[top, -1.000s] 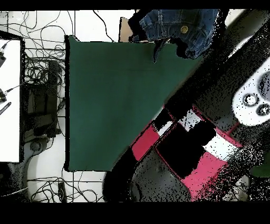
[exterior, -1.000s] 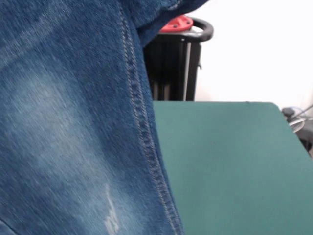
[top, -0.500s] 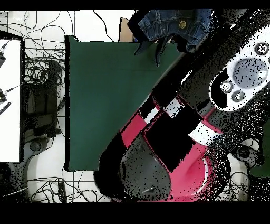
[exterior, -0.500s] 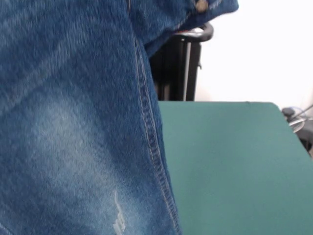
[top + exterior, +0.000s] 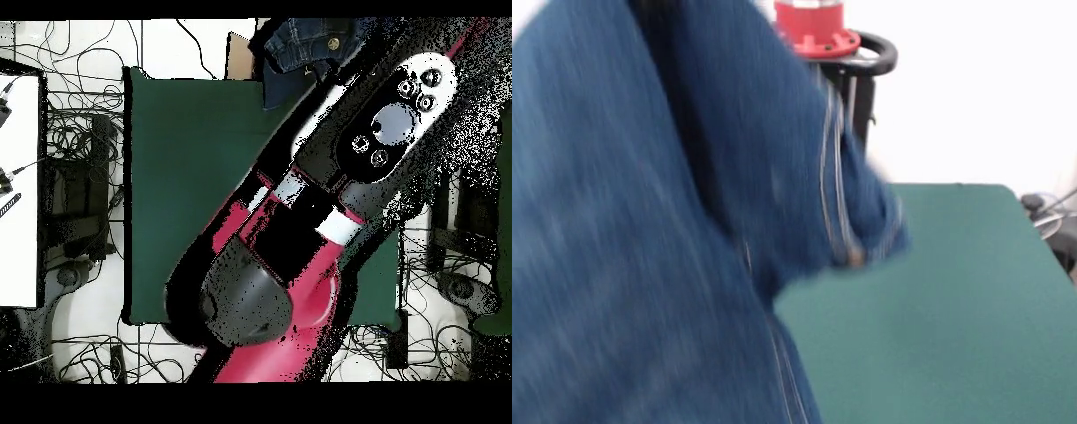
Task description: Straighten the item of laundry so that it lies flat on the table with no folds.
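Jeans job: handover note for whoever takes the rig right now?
Gripper: shut on the jeans.
Arm: stretched diagonally across the table toward the corner where the denim shows in the overhead view.
Jeans: lifted, hanging close to the front camera and filling the left of that view, blurred; in the overhead view only a bunch shows at the table's edge.
Done: nothing is flat yet.
Left: lay the jeans down on the green cloth and spread them out with no folds.

Jeans (image 5: 644, 247) hang over table (image 5: 953, 318) left part, front view.
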